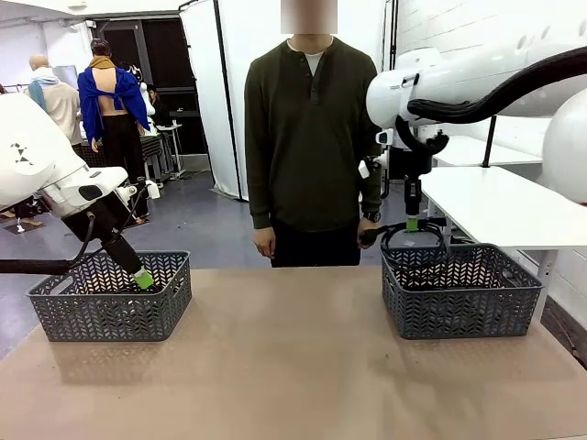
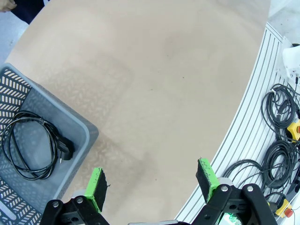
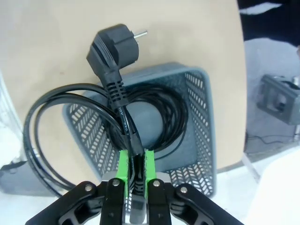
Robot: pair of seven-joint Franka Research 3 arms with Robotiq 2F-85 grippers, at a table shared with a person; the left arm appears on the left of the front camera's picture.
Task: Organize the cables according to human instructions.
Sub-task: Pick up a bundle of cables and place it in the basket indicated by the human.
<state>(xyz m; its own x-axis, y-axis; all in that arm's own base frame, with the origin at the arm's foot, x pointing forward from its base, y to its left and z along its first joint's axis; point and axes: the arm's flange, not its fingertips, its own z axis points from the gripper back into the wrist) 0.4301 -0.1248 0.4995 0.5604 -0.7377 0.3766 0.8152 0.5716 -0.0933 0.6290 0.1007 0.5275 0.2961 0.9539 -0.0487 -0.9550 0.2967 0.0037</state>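
black, rubbery cord pinched between the green pads (image 3: 123, 164) of the right gripper (image 3: 135, 165): jaws nearly shut on a bunched section of the held cable (image 3: 112, 117), just below its plug (image 3: 112, 49). hangs above the right basket (image 1: 461, 289), loops drooping over the rim and out past one side. looks light and limp, likely to sag, swing and uncoil if carried fast; jacket probably a little slick, so best gripped where several strands cross, as now, or at the stiffer neck behind the plug. plug head judged the only rigid and heavier part, apt to tip the coil toward itself.

below it, grey plastic lattice walls, with another coiled black cable on the basket floor, visible from the right wrist.

left gripper (image 2: 152, 185) spread wide, holding nothing, poised over bare worktop (image 2: 154, 79) just beside the left basket (image 2: 28, 154). inside that basket, one coiled cable (image 2: 30, 145) lying flat on the floor, plug resting near the solid wall. in the front view, left gripper's green pad at the near rim of the same basket.

farther off, beyond the worktop's edge, a ribbed rail with several other dark wire bundles (image 2: 281, 136), not judged part of the task.

at the far side, person (image 1: 310, 137) standing between the two baskets, arms down, one hand (image 1: 264, 243) loose by the hip; no pointing gesture readable.
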